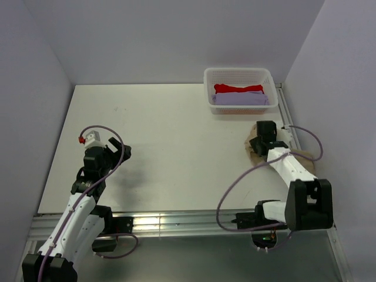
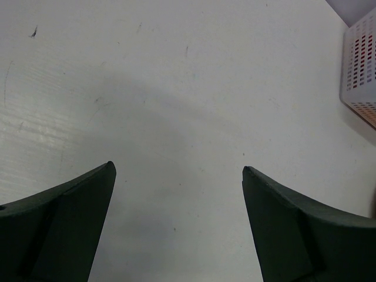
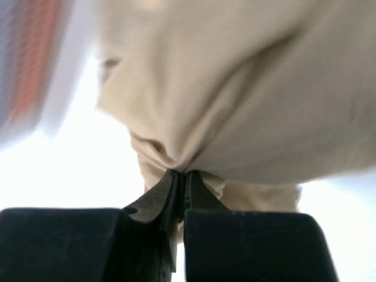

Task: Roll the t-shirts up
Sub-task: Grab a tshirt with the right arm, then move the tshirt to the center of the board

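A tan t-shirt (image 1: 254, 150) lies bunched at the table's right edge, mostly hidden under my right arm. My right gripper (image 1: 261, 143) is shut on a pinched fold of it; in the right wrist view the cloth (image 3: 235, 88) fills the frame and gathers into the closed gripper (image 3: 183, 173). A red t-shirt (image 1: 238, 89) and a lavender t-shirt (image 1: 239, 99) lie folded in the white basket (image 1: 238, 73). My left gripper (image 1: 107, 154) is open and empty over bare table at the left; it shows spread wide in the left wrist view (image 2: 179, 167).
The white basket stands at the back right; its corner shows in the left wrist view (image 2: 361, 64). Grey walls close in the table on the left, back and right. A metal rail (image 1: 176, 222) runs along the front edge.
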### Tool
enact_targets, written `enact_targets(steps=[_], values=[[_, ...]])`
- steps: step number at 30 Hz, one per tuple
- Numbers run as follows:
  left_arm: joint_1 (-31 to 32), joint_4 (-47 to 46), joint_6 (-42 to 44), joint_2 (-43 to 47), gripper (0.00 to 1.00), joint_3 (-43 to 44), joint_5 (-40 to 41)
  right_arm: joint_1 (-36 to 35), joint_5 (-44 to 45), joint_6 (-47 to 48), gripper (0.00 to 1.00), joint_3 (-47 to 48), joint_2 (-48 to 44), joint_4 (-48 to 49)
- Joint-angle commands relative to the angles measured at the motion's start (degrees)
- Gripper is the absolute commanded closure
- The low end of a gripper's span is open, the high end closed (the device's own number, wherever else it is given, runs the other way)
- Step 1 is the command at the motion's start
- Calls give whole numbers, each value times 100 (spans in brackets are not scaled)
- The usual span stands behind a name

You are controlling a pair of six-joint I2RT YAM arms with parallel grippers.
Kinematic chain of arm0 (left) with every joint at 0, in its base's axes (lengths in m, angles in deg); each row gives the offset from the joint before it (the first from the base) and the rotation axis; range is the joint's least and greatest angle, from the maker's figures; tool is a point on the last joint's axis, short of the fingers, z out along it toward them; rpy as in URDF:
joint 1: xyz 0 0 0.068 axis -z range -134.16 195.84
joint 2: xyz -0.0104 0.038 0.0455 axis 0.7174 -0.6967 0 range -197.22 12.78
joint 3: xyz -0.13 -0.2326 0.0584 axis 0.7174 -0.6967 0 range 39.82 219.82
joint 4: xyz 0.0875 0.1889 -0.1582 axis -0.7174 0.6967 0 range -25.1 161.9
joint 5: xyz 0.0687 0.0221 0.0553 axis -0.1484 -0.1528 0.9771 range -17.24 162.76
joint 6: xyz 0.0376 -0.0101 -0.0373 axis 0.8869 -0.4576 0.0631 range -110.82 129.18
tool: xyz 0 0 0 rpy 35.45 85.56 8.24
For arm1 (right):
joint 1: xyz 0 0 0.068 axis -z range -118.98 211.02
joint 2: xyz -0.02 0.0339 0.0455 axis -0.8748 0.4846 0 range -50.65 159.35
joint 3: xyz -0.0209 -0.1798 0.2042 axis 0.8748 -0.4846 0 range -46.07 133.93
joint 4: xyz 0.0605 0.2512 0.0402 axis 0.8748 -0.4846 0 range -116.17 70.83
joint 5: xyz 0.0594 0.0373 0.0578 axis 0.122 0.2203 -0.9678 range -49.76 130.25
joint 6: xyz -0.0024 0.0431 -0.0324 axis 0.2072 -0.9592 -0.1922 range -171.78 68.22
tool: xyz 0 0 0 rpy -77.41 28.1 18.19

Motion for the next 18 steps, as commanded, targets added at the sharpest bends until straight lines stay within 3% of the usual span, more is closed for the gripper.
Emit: enact_targets(steps=[1, 3, 5, 6, 9, 12, 13, 14, 15, 16, 17, 18], values=[[-32, -84, 13, 33, 5, 153, 8, -1071, -588, 528, 100, 254, -738, 345], [-32, -128, 48, 51, 6, 135, -106, -2061, -843, 547, 100, 699, -828, 224], [-32, -128, 48, 112, 6, 127, -89, -2592, -1247, 669, 100, 1227, -802, -13], [-32, -120, 48, 121, 6, 109, -98, -3021, -1370, 748, 100, 1865, -793, -302], [-32, -111, 48, 253, 7, 91, -72, -3534, -1722, 986, 100, 3096, -880, -707], [-32, -93, 57, 411, 7, 65, -80, -3571, -1776, 1161, 100, 3889, -1117, -884], [-32, -85, 57, 455, 7, 56, -89, -3571, -1619, 1232, 96, 4050, -1205, -989], [-32, -84, 57, 516, 7, 56, -98, -3571, -1191, 1311, 87, 4234, -1232, -1129], [-32, -84, 74, 552, 6, 39, -107, -3562, -1021, 1338, 39, 4253, -1250, -1348], [-32, -84, 75, 578, 7, 39, -142, -3553, -907, 1364, 14, 4210, -1285, -1429], [-32, -76, 75, 631, 7, 39, -142, -3544, -844, 1417, 1, 4140, -1285, -1491], [-32, -84, 83, 649, 7, 30, -159, -3535, -766, 1434, 0, 3922, -1276, -1561]])
